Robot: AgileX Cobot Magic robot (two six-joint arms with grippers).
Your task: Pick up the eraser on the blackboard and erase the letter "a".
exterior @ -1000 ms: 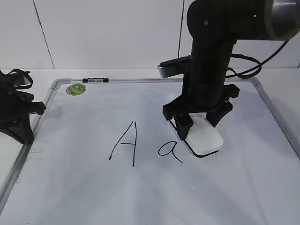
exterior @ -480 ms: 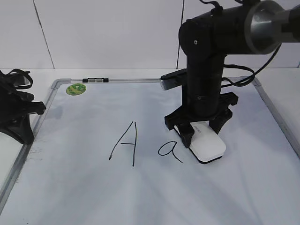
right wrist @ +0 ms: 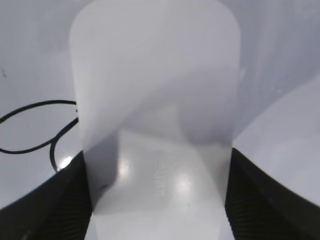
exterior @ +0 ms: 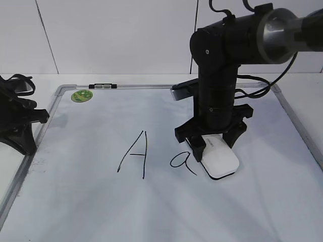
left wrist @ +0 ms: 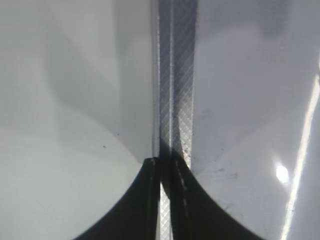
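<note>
The white eraser [exterior: 220,160] lies flat on the blackboard [exterior: 91,201], just right of the small letter "a" [exterior: 182,161]. My right gripper [exterior: 214,143] stands over the eraser's far end with a finger on each side, shut on it. In the right wrist view the eraser [right wrist: 155,100] fills the space between the fingers [right wrist: 157,200], and part of the "a" [right wrist: 35,132] shows at the left. My left gripper [exterior: 22,126] rests at the board's left edge; in its wrist view its fingers [left wrist: 165,170] are shut over the grey frame [left wrist: 175,75].
A capital "A" [exterior: 133,154] is drawn left of the "a". A round green magnet [exterior: 81,95] and a small black clip [exterior: 103,86] sit at the board's top left. White wall panels stand behind the board.
My right gripper has slid with the eraser toward the front of the board, then a little to the left, ending closer to the "a". The left arm has not moved.
</note>
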